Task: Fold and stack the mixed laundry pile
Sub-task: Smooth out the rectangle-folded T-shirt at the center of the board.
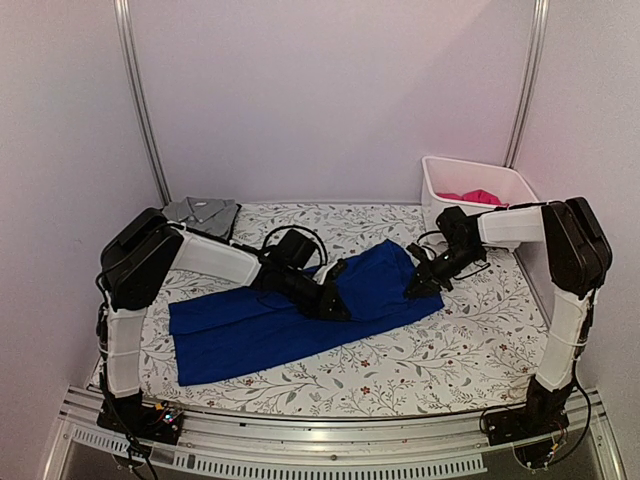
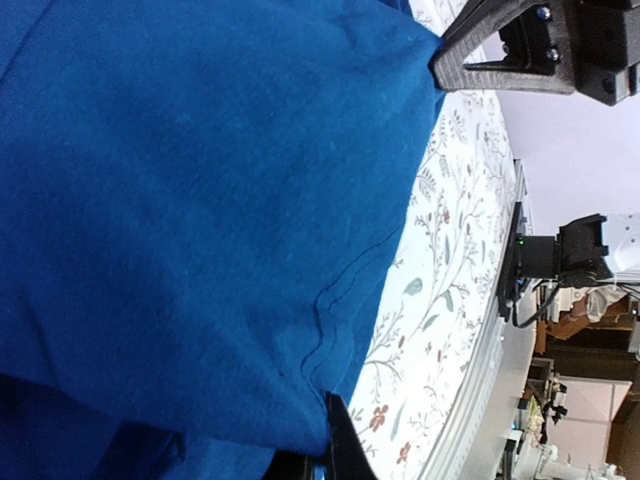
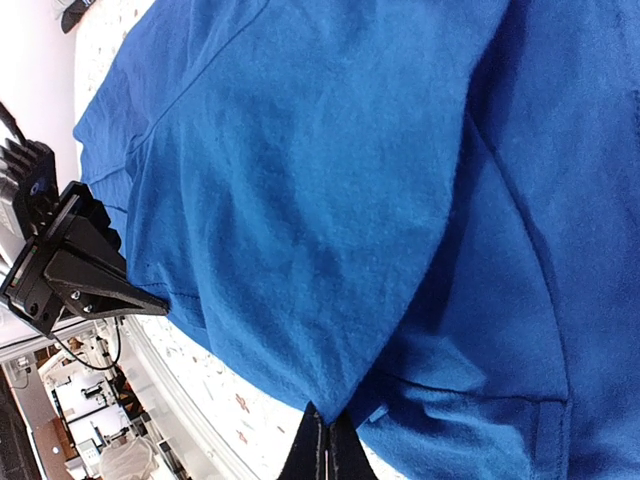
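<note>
Top external view checked. Found large royal-blue cloth garment [image 1: 240, 335] spread flat mid-counter [image 1: 430, 370]. Noted left jaws and right jaws pressed together, each pinching a thin fold in the garment's right half. Could slip free if lifted on so shallow a bite; could skew the fold if pulled unevenly.

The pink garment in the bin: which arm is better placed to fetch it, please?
Probably right: the white bin holding the pink garment stands beside the right arm, far from the left arm.
</note>
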Tool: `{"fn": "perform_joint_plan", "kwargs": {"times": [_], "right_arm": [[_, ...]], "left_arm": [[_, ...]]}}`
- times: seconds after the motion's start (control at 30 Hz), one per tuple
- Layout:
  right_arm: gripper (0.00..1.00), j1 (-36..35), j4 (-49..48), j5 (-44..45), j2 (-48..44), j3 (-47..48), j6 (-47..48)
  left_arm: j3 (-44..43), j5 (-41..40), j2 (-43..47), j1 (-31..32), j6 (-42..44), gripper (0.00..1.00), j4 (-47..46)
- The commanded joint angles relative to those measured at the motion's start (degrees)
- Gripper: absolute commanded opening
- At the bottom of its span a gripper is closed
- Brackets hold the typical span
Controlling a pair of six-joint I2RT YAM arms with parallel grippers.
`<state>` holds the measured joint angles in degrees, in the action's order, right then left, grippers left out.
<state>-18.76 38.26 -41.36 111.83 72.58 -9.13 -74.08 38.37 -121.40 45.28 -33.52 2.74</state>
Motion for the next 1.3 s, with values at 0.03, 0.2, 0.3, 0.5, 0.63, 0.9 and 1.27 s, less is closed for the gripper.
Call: {"fn": "perform_joint_plan", "kwargs": {"times": [0.03, 0.2, 0.3, 0.5, 0.63, 0.9, 1.27], "right_arm": [[0.00, 0.02, 2.76, -2.15, -2.70, -1.39, 0.82], [0.00, 0.04, 1.34, -3.43, -2.56, -3.57, -0.35], [0.00, -0.09, -0.19, -4.74, -1.74, -4.24, -1.42], [0.01, -0.26, -0.95, -4.77, -0.55, -2.26, -2.80], [0.12, -0.09, -1.18, -1.74, 0.46, 0.15, -3.92], [0.27, 0.70, 2.09, 5.18, -3.34, 2.46, -1.95], [0.35, -7.54, 2.04, 6.15, -0.93, 9.01, -2.48]], "left_arm": [[1.64, 1.93, 2.47, 1.14, -0.92, 0.00, -0.72], [2.05, 2.03, 1.92, 1.07, -1.14, 0.00, -0.31], [1.98, 1.32, 1.58, 0.61, -1.38, 0.00, 0.10], [1.83, -0.39, 0.57, -1.00, -2.84, 0.02, 1.02], [1.63, -0.98, 0.87, -1.32, -2.33, 0.22, 1.65], [3.88, -2.46, 8.36, -1.46, 2.85, 0.51, 4.73], [4.70, -14.03, 15.96, -12.13, 11.29, 0.72, 17.07]]}}
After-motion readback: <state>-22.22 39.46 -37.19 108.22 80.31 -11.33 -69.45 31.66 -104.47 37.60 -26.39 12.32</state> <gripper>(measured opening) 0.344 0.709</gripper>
